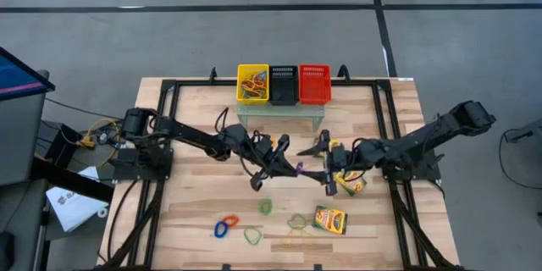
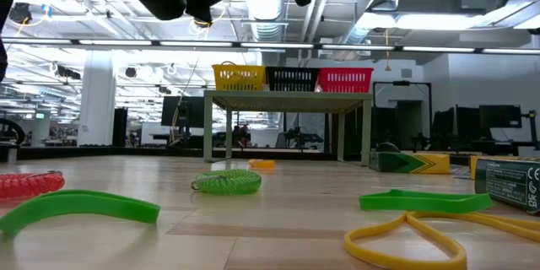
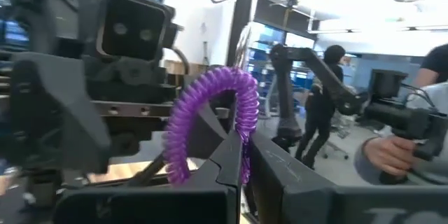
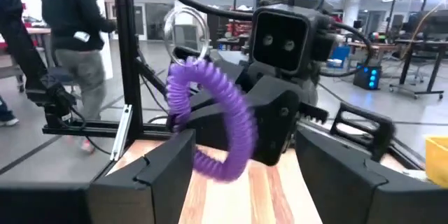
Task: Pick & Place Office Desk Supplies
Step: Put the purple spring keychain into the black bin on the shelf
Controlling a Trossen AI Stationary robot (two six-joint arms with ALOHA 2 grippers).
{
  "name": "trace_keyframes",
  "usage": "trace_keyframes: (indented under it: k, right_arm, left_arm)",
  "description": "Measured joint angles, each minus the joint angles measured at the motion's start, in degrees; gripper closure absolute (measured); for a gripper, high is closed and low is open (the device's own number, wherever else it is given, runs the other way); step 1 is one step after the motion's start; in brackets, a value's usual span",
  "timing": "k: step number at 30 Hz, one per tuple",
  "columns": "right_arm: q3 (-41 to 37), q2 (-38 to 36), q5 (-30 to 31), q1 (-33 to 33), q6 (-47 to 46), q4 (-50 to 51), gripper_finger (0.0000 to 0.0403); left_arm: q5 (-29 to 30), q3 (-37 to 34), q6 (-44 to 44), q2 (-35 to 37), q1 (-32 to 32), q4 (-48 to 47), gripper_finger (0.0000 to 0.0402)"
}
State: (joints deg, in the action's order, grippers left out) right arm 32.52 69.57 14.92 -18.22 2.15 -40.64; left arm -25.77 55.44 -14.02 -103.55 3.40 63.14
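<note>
A purple coiled band with a metal ring hangs in the air over the table's middle, between my two grippers. My left gripper reaches in from the left and is shut on it. My right gripper faces it from the right, open. Its fingers stand on either side of the coil's lower part; whether they touch it, I cannot tell. Three yellow-and-green crayon boxes lie flat on the table near the right gripper. My left gripper pinches one strand of the purple coil between its two fingers, coming level from the table's left. The rest of the coil arches free beyond the fingertips. The coil is lifted clear of the table.
Loose bands lie on the near half of the table: a green coil, a red-and-blue pair, green loops, a yellow loop. Yellow, black and red baskets stand on a small shelf at the far edge. People stand beyond the table.
</note>
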Motion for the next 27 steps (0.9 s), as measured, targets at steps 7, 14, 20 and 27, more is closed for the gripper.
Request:
trace_keyframes:
  k: [7,14,20,27]
  right_arm:
    - [3.25,2.28,0.01,-0.01,3.87,0.01,0.0162]
    - [4.94,1.96,0.07,0.02,3.85,3.71,0.0281]
    - [5.26,1.98,0.86,-0.15,3.85,6.95,0.0381]
    - [5.26,1.17,8.48,-2.53,4.26,6.92,0.0392]
  left_arm:
    - [-1.24,0.06,-0.40,0.11,0.41,-0.89,0.0395]
    - [-0.95,0.04,-0.22,0.07,0.33,-1.36,0.0393]
    - [-1.01,0.04,-0.22,0.07,0.34,-1.48,0.0389]
    - [-0.37,-0.02,-0.04,3.07,-0.49,-13.20,0.0334]
